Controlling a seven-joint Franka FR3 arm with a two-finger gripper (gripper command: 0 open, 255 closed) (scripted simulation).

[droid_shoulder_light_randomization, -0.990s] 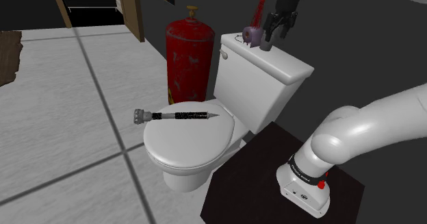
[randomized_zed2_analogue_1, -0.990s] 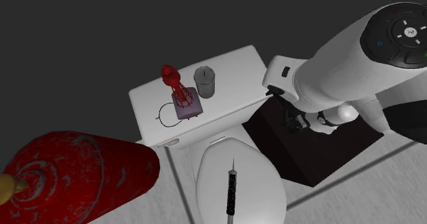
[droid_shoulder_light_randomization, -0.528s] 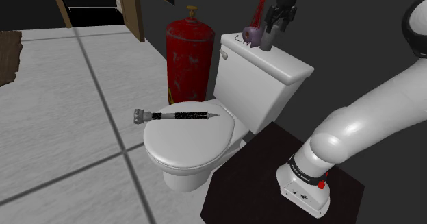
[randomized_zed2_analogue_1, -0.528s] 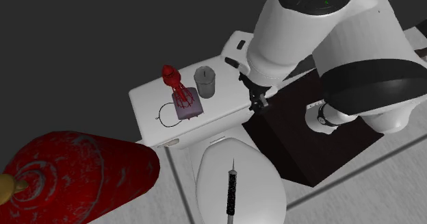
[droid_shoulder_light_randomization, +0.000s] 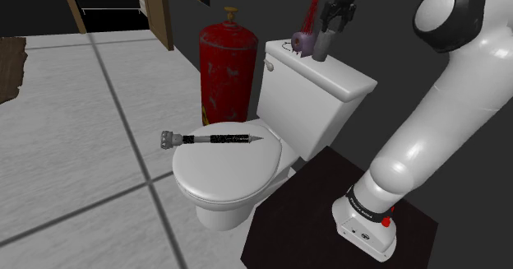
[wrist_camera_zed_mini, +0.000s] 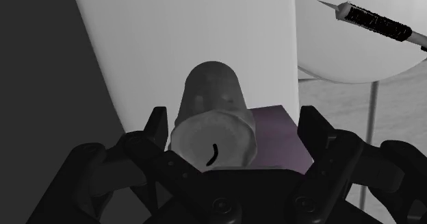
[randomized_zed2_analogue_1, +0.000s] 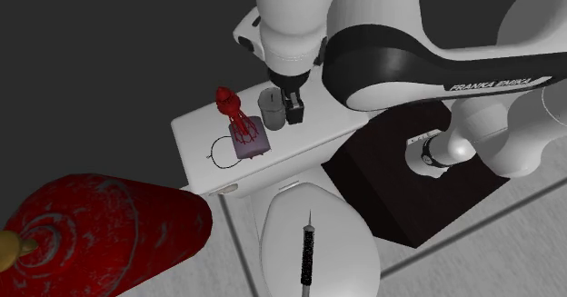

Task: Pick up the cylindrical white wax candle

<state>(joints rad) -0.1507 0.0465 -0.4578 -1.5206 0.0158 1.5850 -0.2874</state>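
The gripper [wrist_camera_zed_mini: 235, 125] is wide open, its two black fingers [wrist_camera_zed_mini: 156, 128] standing well apart on either side of the candle [wrist_camera_zed_mini: 213, 123]. The candle is a grey cylinder with a short dark wick. It sits closer to one finger than the other, and the far finger is clear of it. I cannot tell whether the near finger touches it.

The candle stands upright on the white lid of the toilet tank [randomized_zed2_analogue_1: 204, 141], near the middle of the lid. In the second exterior view, the gripper [randomized_zed2_analogue_1: 292, 112] is just beside the candle [randomized_zed2_analogue_1: 271, 107]. In the shoulder view, the gripper [droid_shoulder_light_randomization: 329, 29] comes down from above onto the candle [droid_shoulder_light_randomization: 320, 52].

Just beside the candle lies a purple block [randomized_zed2_analogue_1: 248, 141] with a red stick [randomized_zed2_analogue_1: 227, 100] rising from it.

Below the tank, the toilet seat cover [droid_shoulder_light_randomization: 222, 173] is shut. A black tool [droid_shoulder_light_randomization: 215, 137] with a pointed tip and a grey head lies across it.

A red fire extinguisher [droid_shoulder_light_randomization: 226, 74] stands next to the toilet, on the shoulder view's left of the tank. The arm's base sits on a dark box [droid_shoulder_light_randomization: 312, 226] beside the bowl. Beyond them is a grey tiled floor [droid_shoulder_light_randomization: 74, 127].
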